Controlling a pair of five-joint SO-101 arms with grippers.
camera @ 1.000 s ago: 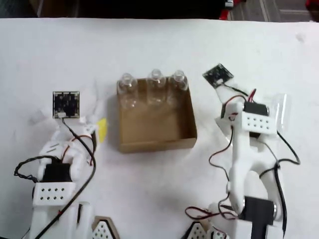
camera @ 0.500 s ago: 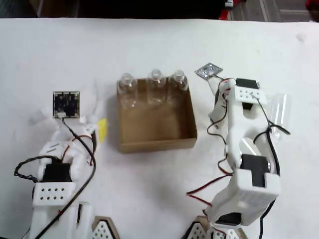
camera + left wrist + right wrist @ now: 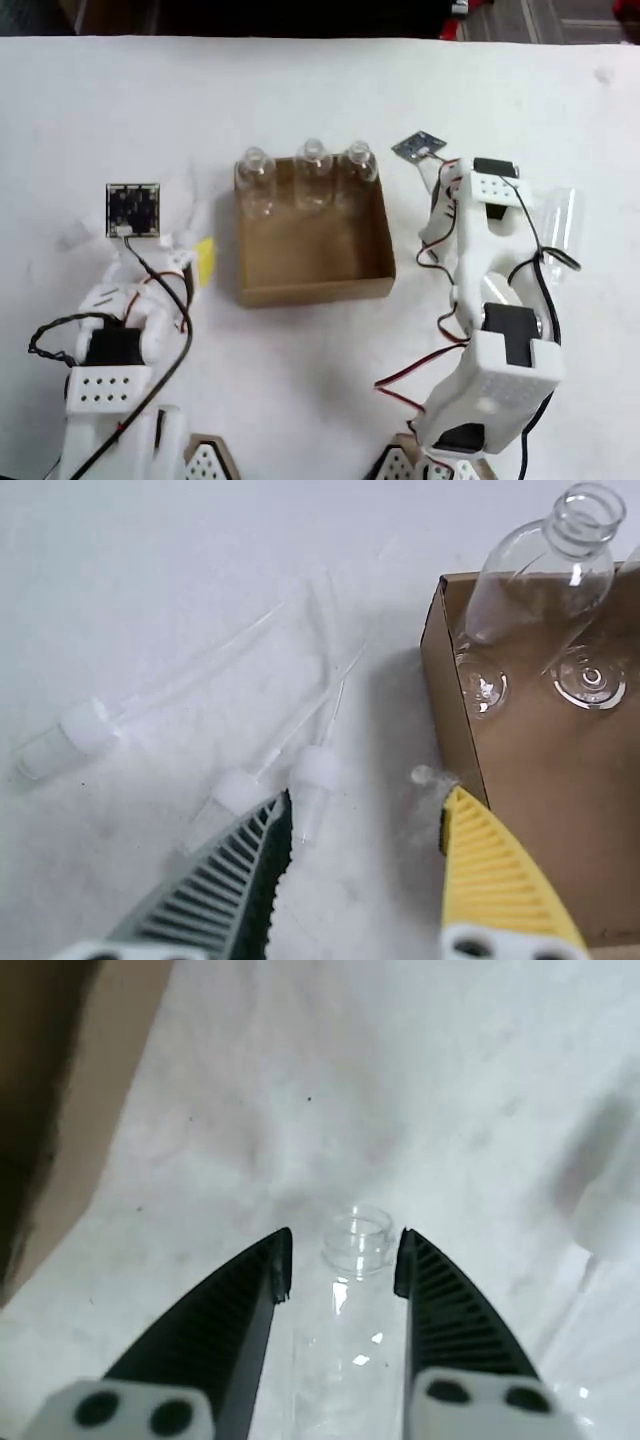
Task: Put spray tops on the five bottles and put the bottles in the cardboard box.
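Right gripper (image 3: 343,1252) clamps a bottle (image 3: 352,1345) lengthwise, mouth pointing outward; left gripper (image 3: 367,805) spread.

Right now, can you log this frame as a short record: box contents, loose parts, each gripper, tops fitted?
box contents: three clear bottles standing along the far wall of the cardboard box
lying bottle: on the table, right of the right arm
spray tops: three loose on the table, left of the box
left gripper: open, at the spray tops
right gripper: shut on a held bottle, mouth open
tops fitted: none seen
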